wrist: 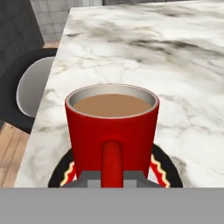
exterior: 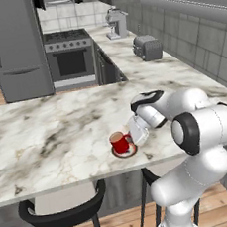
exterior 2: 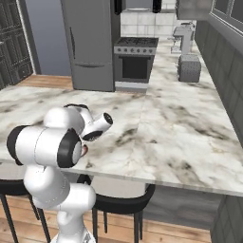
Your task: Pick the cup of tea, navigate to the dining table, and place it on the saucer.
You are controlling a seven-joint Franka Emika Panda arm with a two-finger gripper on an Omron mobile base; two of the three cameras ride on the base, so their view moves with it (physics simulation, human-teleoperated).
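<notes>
Your gripper [exterior: 134, 134] is pinched on the handle of the small red tea mug [exterior: 120, 142], which looks seated on the dark red-rimmed saucer [exterior: 125, 151], so release and back straight off

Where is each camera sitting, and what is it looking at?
Left base view: behind the arm's left, looking forward and down at the dining table; the arm rises lower right, the gripper at the cup of tea on the saucer.
Right base view: behind its right; the arm rises lower left. Both share the toaster.
Hand view: on the hand, facing the cup's handle; the fingers are shut on it.
</notes>
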